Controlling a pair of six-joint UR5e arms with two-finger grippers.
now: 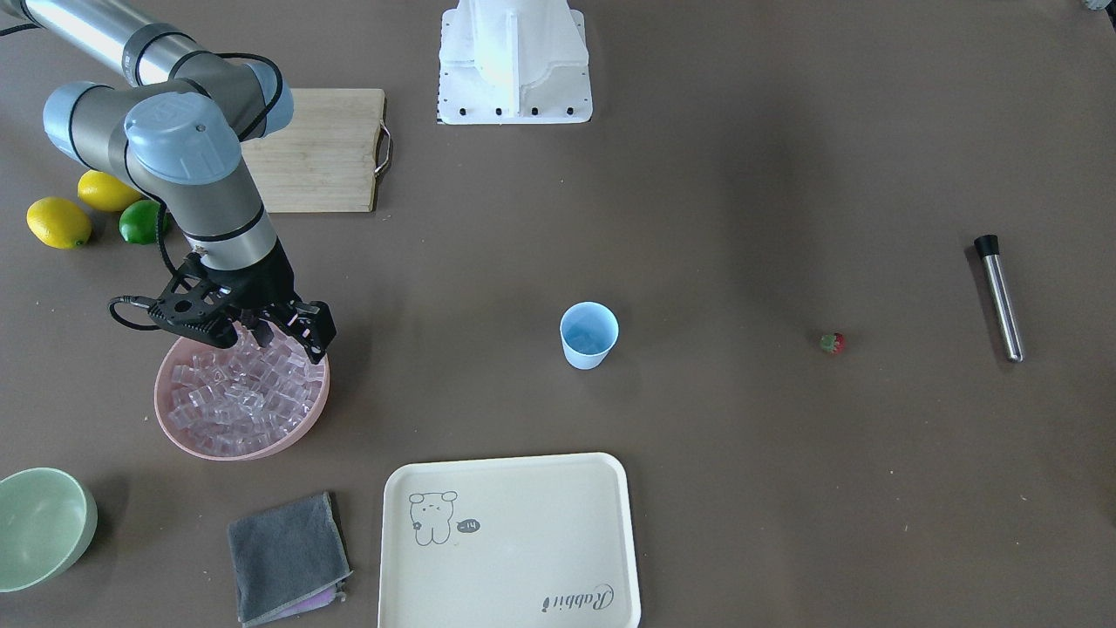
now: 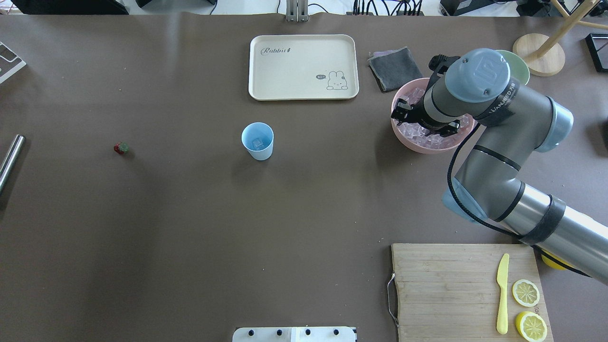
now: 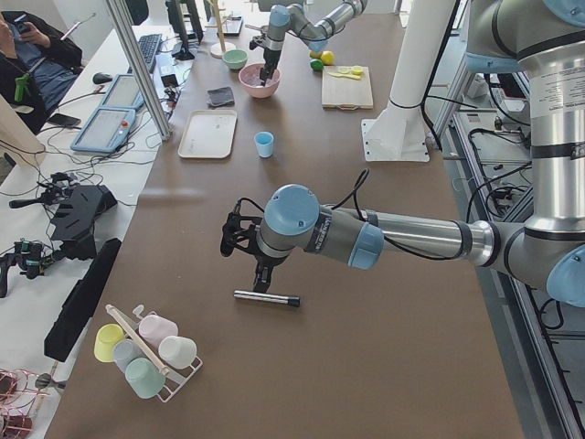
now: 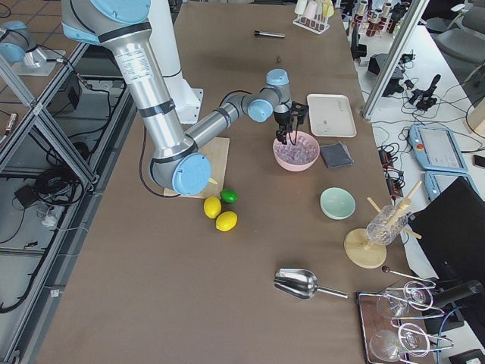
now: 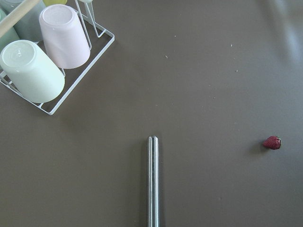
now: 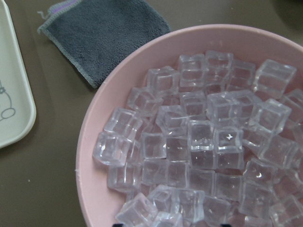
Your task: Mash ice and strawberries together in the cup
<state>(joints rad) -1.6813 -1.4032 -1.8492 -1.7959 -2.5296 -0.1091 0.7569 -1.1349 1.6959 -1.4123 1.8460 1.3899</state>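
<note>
The light blue cup [image 1: 588, 336] stands upright mid-table, with one clear ice cube in it in the overhead view [image 2: 258, 142]. Many ice cubes [image 6: 203, 142] fill a pink bowl [image 1: 179, 432]. My right gripper [image 1: 261, 340] hangs just over the ice at the bowl's robot-side rim, jaws apart and empty. The tiny red strawberry [image 1: 833, 343] lies alone on the table, also in the left wrist view [image 5: 272, 143]. My left gripper [image 3: 263, 283] hovers over a steel muddler [image 5: 153, 179]; I cannot tell whether it is open or shut.
A cream tray [image 1: 510, 541] and grey cloth [image 1: 288, 558] lie beyond the cup. A pale green bowl [image 1: 44, 528] sits past the pink bowl. A cutting board [image 2: 468, 289] holds a yellow knife and lemon slices. Lemons and a lime [image 1: 139, 222] lie nearby. A cup rack [image 5: 42, 61] stands near the muddler.
</note>
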